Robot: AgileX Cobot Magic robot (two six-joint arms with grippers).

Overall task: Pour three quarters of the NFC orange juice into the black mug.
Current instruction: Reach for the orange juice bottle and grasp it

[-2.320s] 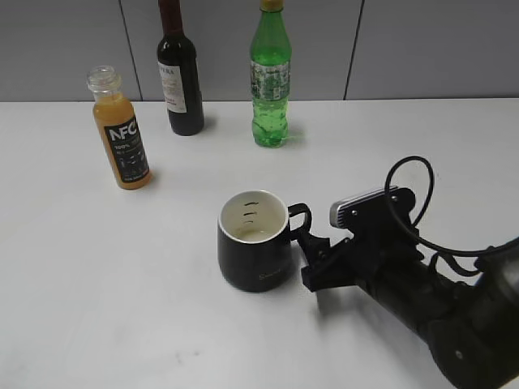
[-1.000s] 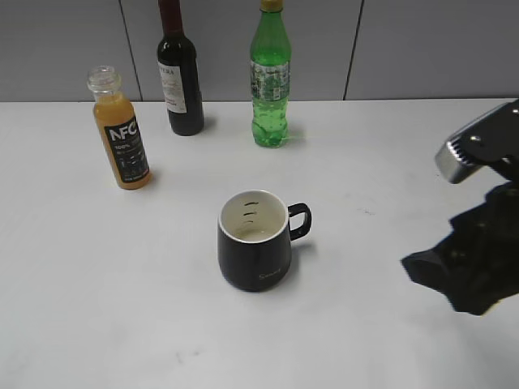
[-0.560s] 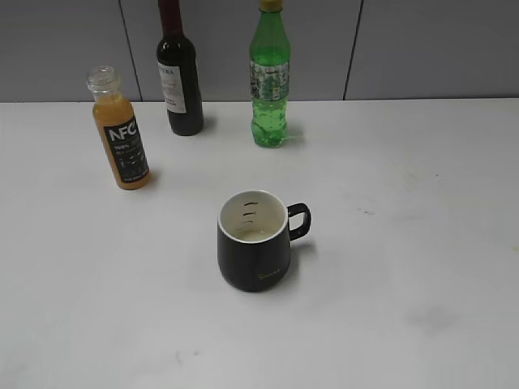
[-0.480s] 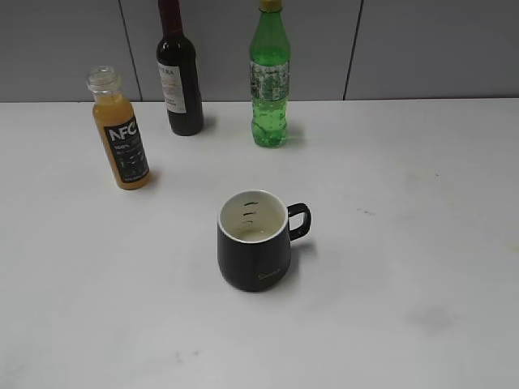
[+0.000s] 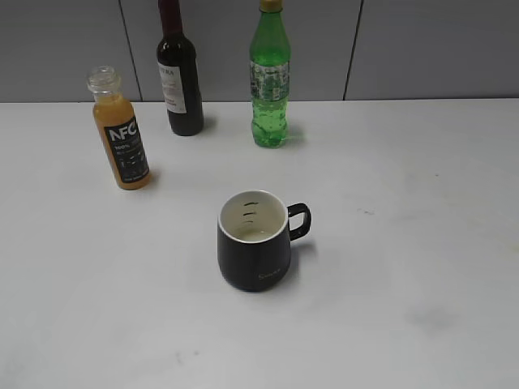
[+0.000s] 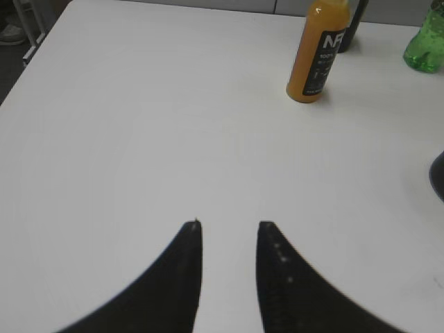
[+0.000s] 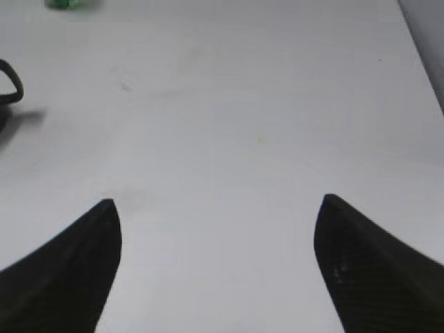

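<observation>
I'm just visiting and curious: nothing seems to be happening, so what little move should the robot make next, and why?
Probably the left hand should reach toward the NFC orange juice. It stands upright and untouched ahead of that open hand, and the black mug looks nearly empty.

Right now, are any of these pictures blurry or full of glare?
Exterior view: sharp, even light, soft shadow beside the black mug. Left wrist view: the fingers look soft, the NFC orange juice clearer. Right wrist view: hazy throughout, fingers blurred.
</observation>
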